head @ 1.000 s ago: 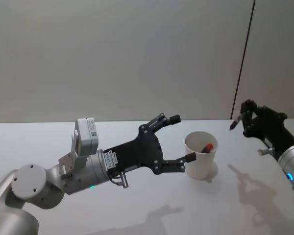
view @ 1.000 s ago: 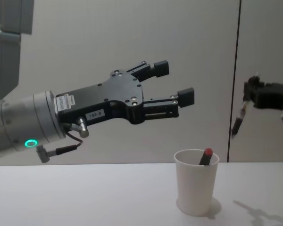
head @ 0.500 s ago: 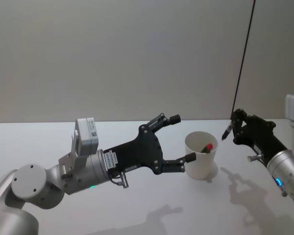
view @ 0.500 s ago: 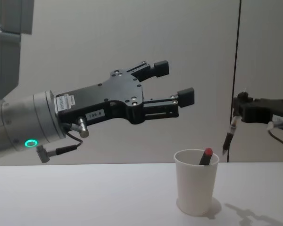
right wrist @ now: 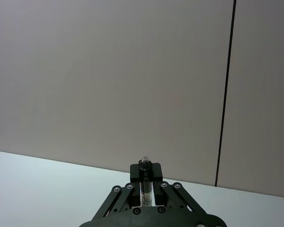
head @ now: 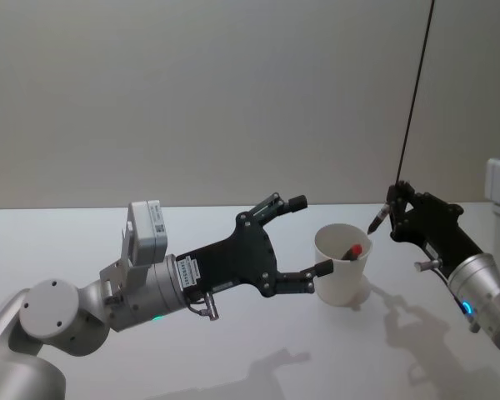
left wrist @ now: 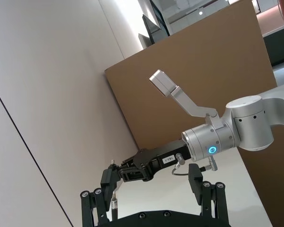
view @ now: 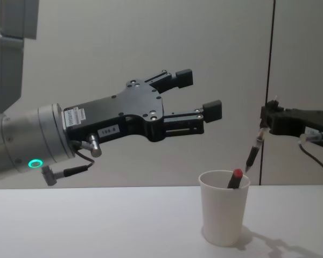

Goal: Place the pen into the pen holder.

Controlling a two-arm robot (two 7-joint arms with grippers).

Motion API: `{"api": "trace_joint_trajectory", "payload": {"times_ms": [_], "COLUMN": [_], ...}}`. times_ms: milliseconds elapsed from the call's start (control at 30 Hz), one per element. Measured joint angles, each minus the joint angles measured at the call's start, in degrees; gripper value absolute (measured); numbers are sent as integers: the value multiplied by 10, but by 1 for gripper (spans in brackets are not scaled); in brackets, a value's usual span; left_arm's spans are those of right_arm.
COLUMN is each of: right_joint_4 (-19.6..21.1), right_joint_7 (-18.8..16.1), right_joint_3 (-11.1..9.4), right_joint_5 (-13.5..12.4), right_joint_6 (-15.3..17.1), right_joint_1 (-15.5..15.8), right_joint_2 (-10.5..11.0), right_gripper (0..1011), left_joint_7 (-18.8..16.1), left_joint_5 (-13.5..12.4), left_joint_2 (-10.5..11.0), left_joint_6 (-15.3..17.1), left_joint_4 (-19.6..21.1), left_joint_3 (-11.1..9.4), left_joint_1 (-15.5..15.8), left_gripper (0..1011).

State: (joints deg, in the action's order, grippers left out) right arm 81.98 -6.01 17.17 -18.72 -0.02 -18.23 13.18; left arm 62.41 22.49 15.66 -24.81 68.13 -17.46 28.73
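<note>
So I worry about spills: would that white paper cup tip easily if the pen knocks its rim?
Probably. The pen holder looks thin, so likely light. It tapers to a narrower base, so a rim knock may tip it. The red-capped pen leaning inside adds little ballast. The right gripper holds its pen just above the rim.

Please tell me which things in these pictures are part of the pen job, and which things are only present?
Part of the job:
- pen, held tilted in the right gripper, above and beside the cup
- pen holder, a white paper cup on the table
- red-capped pen already inside it

Only present:
- left gripper, open, holding nothing
</note>
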Motion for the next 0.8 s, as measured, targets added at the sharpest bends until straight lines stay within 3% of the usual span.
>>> {"api": "trace_joint_trajectory", "payload": {"times_ms": [433,500,567,800], "right_joint_4": [-20,-25,-31,-46], "right_joint_7": [-10,-12,-15,-21], "right_joint_3": [3,4,5,8], "right_joint_5": [-9,-9,-9,-8], "right_joint_6": [1,3,4,5], "right_joint_1": [-10,-12,-15,-21], "right_joint_2": [-11,-13,-16,-22], "right_gripper": [146,220,231,466], "left_joint_7": [0,0,0,0], "left_joint_5": [0,0,0,0], "left_joint_2": [0,0,0,0], "left_joint_6": [0,0,0,0], "left_joint_4": [0,0,0,0], "left_joint_3": [0,0,0,0], "left_joint_1": [0,0,0,0], "left_gripper": [1004,1004,1004,1004]}}
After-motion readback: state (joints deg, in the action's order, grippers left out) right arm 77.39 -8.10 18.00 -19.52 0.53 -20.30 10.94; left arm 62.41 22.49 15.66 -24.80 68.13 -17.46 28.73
